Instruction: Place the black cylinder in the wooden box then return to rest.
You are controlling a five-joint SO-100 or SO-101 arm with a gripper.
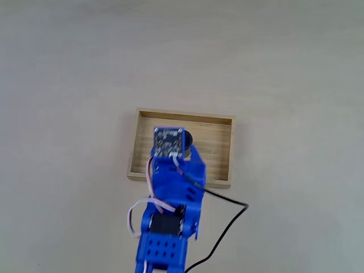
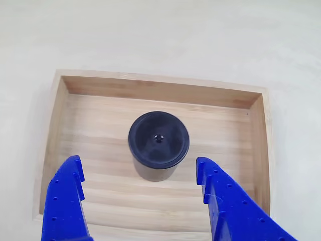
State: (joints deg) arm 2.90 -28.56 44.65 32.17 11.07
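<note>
The black cylinder (image 2: 158, 142) stands upright on the floor of the wooden box (image 2: 225, 130), near its middle, with its round top and centre dimple facing up. My gripper (image 2: 139, 167) is open, its two blue fingers (image 2: 64, 193) wide apart on either side of the cylinder and not touching it. In the fixed view the blue arm reaches from the bottom edge over the wooden box (image 1: 216, 149) and covers most of the black cylinder (image 1: 188, 139), of which only a dark edge shows beside the wrist board.
The box lies on a plain pale table with open surface all around. A black cable (image 1: 224, 227) and pink-white wires (image 1: 139, 210) trail from the arm at the lower part of the fixed view.
</note>
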